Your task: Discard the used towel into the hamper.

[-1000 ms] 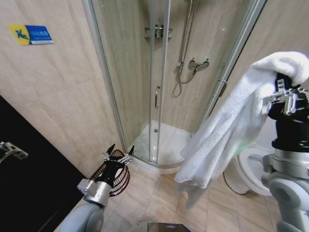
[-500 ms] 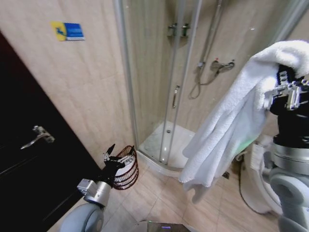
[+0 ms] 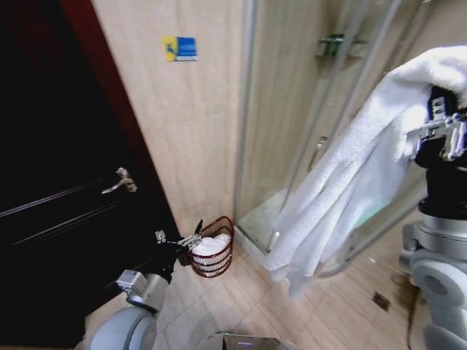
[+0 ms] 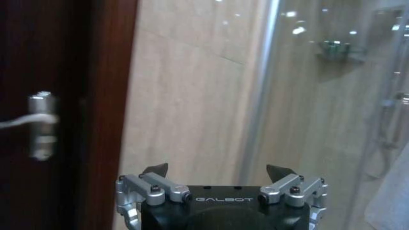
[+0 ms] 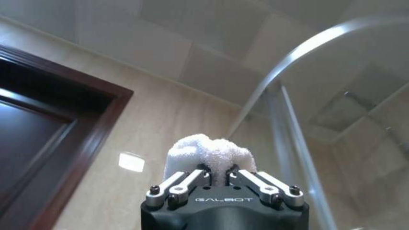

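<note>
A big white towel (image 3: pixel 343 197) hangs down from my right gripper (image 3: pixel 442 125), which is held high at the right and shut on the towel's top fold (image 5: pixel 211 155). In the right wrist view the right gripper (image 5: pixel 217 173) pinches that fold between its fingers. The hamper (image 3: pixel 217 264), a small reddish-brown wire basket, stands on the floor against the wall beside the shower corner, with white cloth showing inside it. My left gripper (image 3: pixel 179 239) is held low just to the left of the hamper, open and holding nothing. The left wrist view shows the left gripper (image 4: pixel 217 170) with its fingers spread.
A dark door (image 3: pixel 51 182) with a metal handle (image 3: pixel 120 181) fills the left side. The curved glass shower enclosure (image 3: pixel 292 131) stands to the right of the hamper. A blue and yellow sign (image 3: pixel 179 48) is on the tiled wall. Beige floor tiles (image 3: pixel 233 306) lie in front.
The whole picture has shifted right, so the camera has turned left: more of the door has come into view and the toilet has left it. Both arms keep their pose, towel still held.
</note>
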Robot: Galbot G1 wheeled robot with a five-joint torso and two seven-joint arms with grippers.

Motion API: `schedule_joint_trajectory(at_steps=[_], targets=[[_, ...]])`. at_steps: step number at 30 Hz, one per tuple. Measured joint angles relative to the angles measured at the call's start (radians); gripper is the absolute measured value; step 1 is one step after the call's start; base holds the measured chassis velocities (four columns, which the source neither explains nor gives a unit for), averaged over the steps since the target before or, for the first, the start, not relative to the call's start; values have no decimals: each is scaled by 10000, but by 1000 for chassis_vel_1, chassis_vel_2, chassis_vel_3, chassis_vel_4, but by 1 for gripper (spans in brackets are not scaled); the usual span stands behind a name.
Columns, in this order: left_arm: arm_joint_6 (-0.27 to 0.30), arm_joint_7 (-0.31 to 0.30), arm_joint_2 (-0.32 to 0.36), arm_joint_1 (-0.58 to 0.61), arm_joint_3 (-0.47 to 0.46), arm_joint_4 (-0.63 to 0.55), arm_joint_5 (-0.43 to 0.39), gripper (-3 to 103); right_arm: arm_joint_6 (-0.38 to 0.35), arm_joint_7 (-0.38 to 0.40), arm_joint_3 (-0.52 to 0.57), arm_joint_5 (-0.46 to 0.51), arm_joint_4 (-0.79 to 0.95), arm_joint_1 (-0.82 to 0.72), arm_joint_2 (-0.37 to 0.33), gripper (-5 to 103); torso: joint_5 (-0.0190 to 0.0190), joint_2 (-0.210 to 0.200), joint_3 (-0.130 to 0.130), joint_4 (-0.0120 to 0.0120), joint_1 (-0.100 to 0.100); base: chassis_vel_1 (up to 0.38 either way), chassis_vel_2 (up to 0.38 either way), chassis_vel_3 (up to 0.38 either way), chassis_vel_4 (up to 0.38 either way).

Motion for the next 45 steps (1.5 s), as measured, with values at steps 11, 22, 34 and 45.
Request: schedule_joint_trajectory(at_steps=[11,22,34,45], targets=[[0,0,0,0,0,0,0,100,-28,88,-63,17,0,147,-86,12,-1,15,9,1,9,121,126,123,123],[0,0,0,0,0,0,0,100,-65,90,-246,-149,0,217,-113,12,1,23,13,-1,12,112,118,116,118],[0,0,0,0,0,0,0,100,-116,182,-176,-145,0,294,-233,12,-1,30,15,1,13,116,107,110,109],[0,0,0,0,0,0,0,100,-363,186,-170,-291,0,329,-44,12,0,31,17,-2,15,11,10,12,14]])
